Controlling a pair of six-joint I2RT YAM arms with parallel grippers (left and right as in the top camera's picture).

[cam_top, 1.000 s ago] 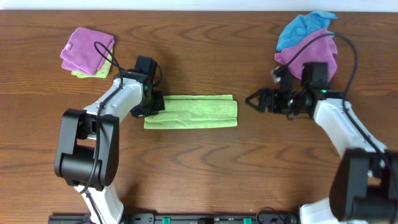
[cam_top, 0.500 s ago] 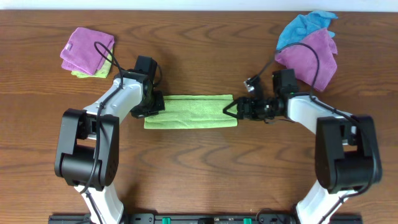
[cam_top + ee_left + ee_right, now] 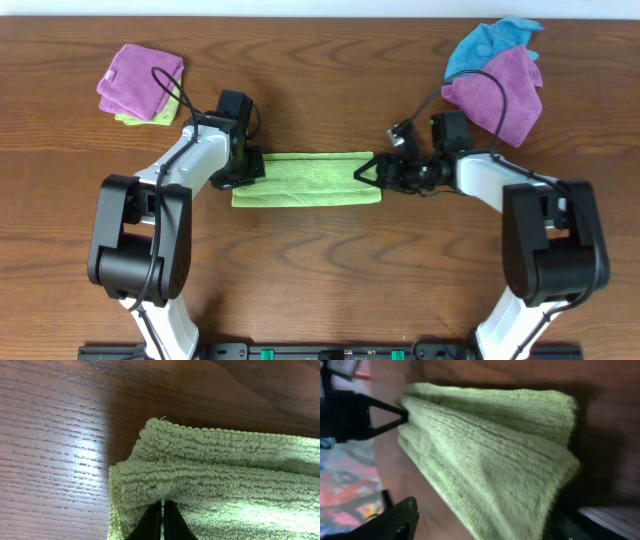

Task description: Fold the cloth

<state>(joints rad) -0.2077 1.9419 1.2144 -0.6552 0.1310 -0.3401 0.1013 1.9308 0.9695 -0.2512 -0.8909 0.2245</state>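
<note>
On the bench in the overhead view, I see the cloth lying at the middle as a long folded strip, running left to right. My left gripper sits on its left end and my right gripper at its right end. A purple stack lies at the far left corner, and a loose purple cloth and a blue cloth lie at the far right, all well apart from the strip. Through the left wrist camera, the left gripper is pinched narrow on the cloth, its tips meeting at the folded corner. Through the right wrist camera, the right gripper stands wide, one finger on either side of the cloth, one tip touching its end, nothing clamped.
</note>
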